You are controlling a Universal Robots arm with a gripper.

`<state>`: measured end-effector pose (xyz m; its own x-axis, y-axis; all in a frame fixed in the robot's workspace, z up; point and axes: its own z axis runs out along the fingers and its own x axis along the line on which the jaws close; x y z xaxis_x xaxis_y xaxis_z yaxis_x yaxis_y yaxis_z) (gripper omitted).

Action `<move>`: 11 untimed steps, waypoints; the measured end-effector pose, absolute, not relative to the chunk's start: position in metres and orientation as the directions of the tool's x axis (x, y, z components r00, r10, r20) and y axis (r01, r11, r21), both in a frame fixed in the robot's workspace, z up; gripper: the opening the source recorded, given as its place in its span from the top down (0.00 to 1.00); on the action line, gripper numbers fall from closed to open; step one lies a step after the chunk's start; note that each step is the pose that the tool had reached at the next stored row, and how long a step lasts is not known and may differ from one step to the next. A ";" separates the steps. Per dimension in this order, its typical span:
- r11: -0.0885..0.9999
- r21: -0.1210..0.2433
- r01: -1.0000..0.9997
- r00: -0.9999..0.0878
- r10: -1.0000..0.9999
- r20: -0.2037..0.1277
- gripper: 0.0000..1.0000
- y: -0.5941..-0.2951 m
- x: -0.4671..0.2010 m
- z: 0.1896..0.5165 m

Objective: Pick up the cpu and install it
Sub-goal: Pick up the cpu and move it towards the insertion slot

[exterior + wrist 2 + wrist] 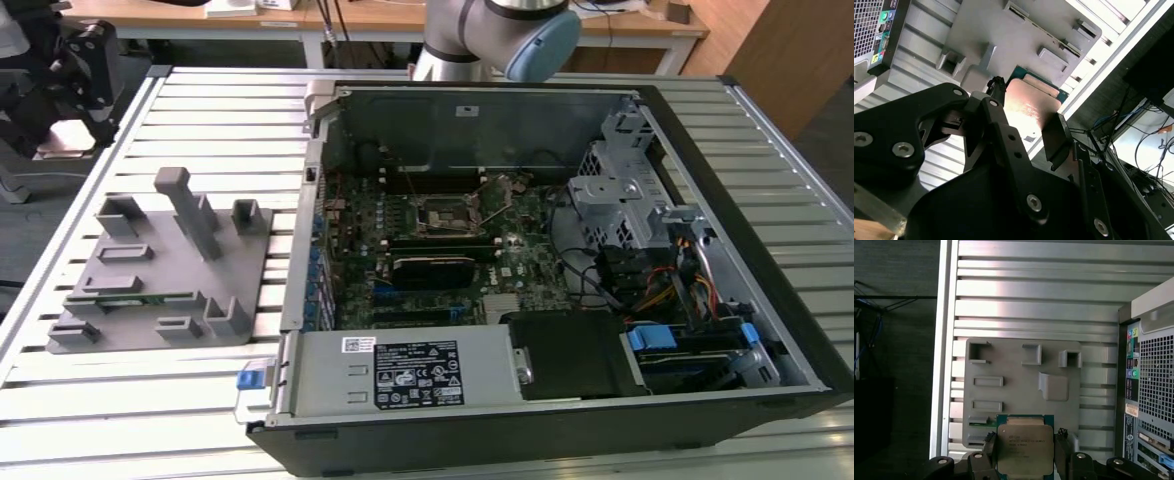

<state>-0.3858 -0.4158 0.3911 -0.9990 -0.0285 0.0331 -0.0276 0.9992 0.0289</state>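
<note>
Gripper [1026, 107]: jaws pinching the cpu [1024, 449] by two opposite edges, with its lid turned toward the wrist, likely so that it can seat level. It hangs clear above the grey holder [1019, 375].

Both wrist views supply the grip. The exterior view supplies the open computer case [561, 425] to the holder's right. Farther in is the socket [445, 212], judged still unfilled.

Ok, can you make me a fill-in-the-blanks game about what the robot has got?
1. The gripper is shut on the ___.
2. The holder plate near it is coloured ___.
3. In the exterior view, the computer case lies on the plate's ___ side.
Missing words: cpu; gray; right.
</note>
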 end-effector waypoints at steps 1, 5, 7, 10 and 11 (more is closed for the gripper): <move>0.999 0.029 -0.028 -0.999 -0.029 0.033 0.46 -0.416 -0.384 0.391; 0.999 0.029 -0.028 -0.999 -0.029 0.033 0.46 -0.416 -0.378 0.391; 0.999 0.029 -0.028 -0.999 -0.029 0.033 0.46 -0.416 -0.375 0.391; 0.999 0.029 -0.028 -0.999 -0.029 0.033 0.46 -0.416 -0.369 0.391; 0.999 0.029 -0.028 -0.999 -0.029 0.033 0.46 -0.416 -0.368 0.391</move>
